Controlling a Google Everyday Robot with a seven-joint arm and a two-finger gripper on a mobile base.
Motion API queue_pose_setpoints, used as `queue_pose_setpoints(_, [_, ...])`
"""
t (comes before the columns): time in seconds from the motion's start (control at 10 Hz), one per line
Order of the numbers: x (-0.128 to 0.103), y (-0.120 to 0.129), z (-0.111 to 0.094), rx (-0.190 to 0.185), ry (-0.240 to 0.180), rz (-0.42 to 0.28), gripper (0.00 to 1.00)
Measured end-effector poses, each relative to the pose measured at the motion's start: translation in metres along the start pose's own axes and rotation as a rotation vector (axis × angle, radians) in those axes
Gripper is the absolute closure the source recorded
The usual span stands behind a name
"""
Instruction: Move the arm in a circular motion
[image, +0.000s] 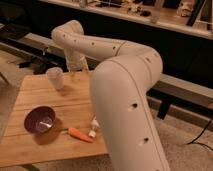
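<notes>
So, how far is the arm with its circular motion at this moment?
Done: one picture cannot show how much of the circle is finished. In hand: the arm is raised and bent, its wrist at the far left, and the gripper hangs over the table's far edge beside the cup, holding nothing. The bowl and carrot lie untouched. Left: probably the rest of the sweep.

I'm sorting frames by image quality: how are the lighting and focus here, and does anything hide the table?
Camera view: warm, dim lighting; the whole frame is soft. The arm fills the foreground, hiding the right side of the table. The bowl shows a bright glint inside. The pincer sits near the cup at the table's far edge.
</notes>
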Motion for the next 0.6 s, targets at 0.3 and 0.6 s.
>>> queue_pose_setpoints(0.3, [0.013,0.055,0.008,-0.046,0.032,-0.108,0.35])
queue_pose_setpoints(0.6, [0.049,0.095,0.005,-0.099,0.046,-0.173,0.35])
